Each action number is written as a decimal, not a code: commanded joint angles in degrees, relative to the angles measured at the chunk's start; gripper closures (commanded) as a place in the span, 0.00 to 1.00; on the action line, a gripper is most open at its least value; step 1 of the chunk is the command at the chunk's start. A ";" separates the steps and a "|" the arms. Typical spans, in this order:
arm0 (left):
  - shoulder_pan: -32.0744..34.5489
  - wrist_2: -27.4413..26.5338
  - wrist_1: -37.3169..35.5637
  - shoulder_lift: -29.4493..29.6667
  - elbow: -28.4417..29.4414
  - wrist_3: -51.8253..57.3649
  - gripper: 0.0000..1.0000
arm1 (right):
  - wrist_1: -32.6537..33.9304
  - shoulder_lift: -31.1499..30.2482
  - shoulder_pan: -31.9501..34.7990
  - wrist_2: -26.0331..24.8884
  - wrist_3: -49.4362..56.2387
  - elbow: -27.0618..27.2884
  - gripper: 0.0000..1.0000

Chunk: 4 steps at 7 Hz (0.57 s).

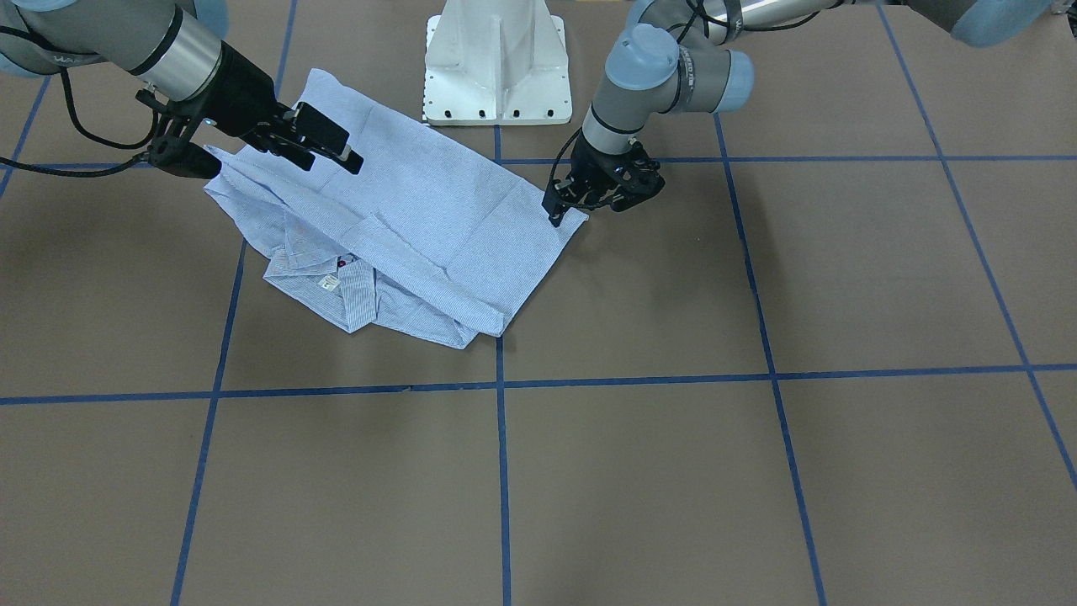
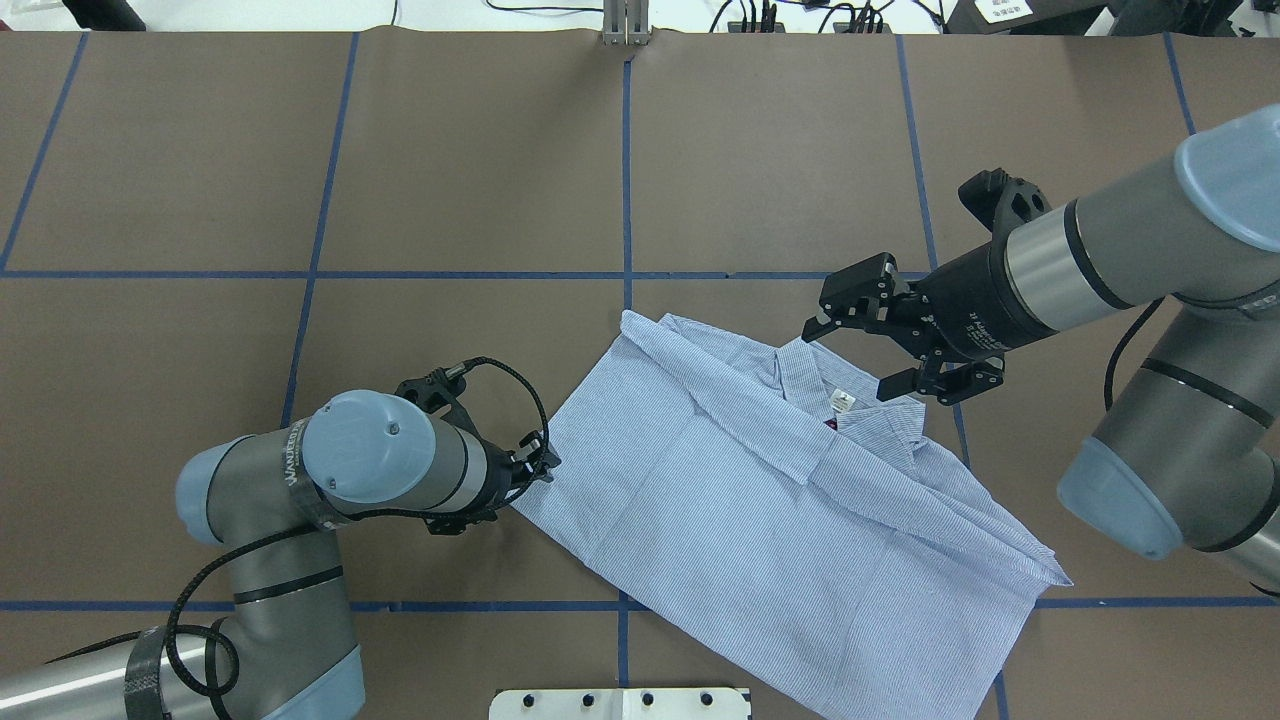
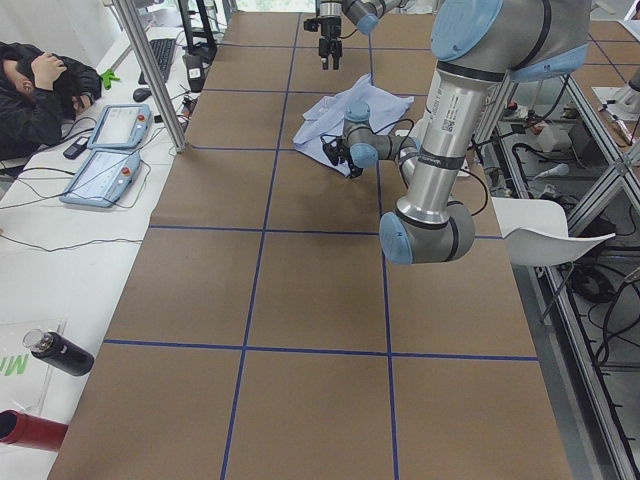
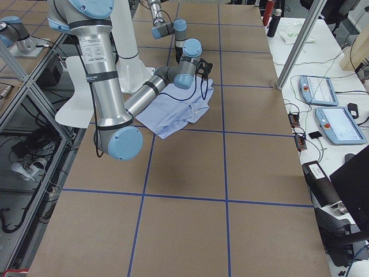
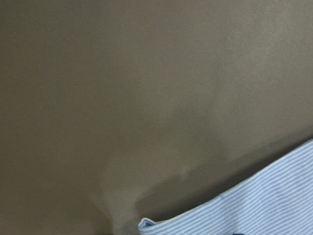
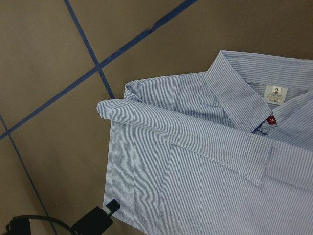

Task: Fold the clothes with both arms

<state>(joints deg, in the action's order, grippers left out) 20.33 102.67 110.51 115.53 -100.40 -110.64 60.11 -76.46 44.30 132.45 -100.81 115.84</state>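
Shirt (image 2: 760, 520): flat on worktop (image 2: 300, 150), one side folded over the body, further folds likely outstanding; my right jaws spread, empty, above the collar (image 2: 800, 375); my left jaws at its opposite corner, grip indeterminable

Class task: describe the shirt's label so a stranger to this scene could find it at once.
On the brown table lies a blue striped shirt; go to its collar. Inside it sits the label, a small white tag beside a red button, the only white patch on the cloth.
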 commanded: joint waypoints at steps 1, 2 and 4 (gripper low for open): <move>-0.03 0.07 -0.91 0.40 -0.14 -0.01 0.58 | 0.01 -0.09 0.09 0.00 0.00 -0.09 0.00; -0.03 0.07 -0.91 0.22 -0.06 -0.01 0.58 | 0.01 -0.09 0.09 0.00 0.00 -0.26 0.00; -0.03 0.07 -1.00 0.31 -0.32 -0.01 0.68 | -0.08 -0.09 0.09 0.00 0.00 -0.35 0.00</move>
<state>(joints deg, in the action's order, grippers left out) 20.30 102.74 109.59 115.75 -100.53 -110.61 60.06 -76.55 44.38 132.45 -100.81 115.58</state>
